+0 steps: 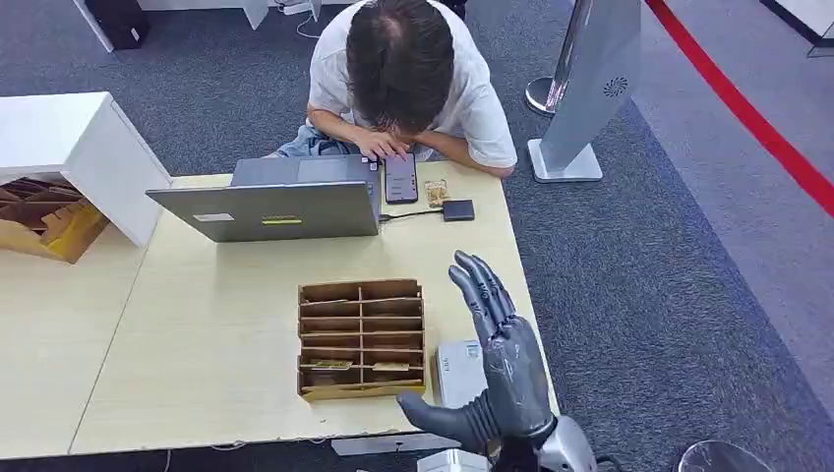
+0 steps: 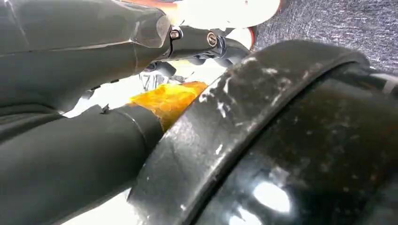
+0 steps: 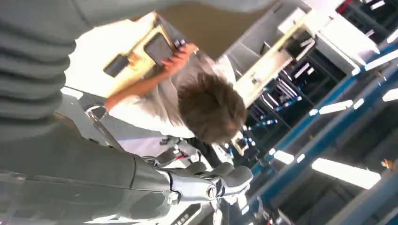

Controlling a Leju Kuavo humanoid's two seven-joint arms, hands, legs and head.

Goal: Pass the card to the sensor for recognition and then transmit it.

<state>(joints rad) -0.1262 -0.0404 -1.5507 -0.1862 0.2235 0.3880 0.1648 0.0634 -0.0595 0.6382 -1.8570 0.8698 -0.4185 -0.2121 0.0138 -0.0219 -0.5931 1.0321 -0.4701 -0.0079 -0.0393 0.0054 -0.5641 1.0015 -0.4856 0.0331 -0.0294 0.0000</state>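
A brown wooden card rack (image 1: 361, 339) stands on the pale table (image 1: 197, 324), with small cards (image 1: 332, 365) lying in its nearest row. A white box-shaped device (image 1: 455, 370) sits just right of the rack, partly hidden by my right hand (image 1: 499, 364). That hand is raised above the table's near right corner, fingers stretched forward and thumb out to the side, holding nothing. The right wrist view shows its fingers (image 3: 206, 180) extended and empty. In the left wrist view my left hand (image 2: 70, 154) appears as dark blurred fingers, and I cannot make out its grasp.
A person leans over a phone (image 1: 400, 179) at the table's far edge, beside a grey laptop (image 1: 270, 202), a small black device (image 1: 458, 209) and a small tan item (image 1: 436, 192). A white cabinet (image 1: 69, 147) stands left; a grey stand (image 1: 590, 88) on the carpet far right.
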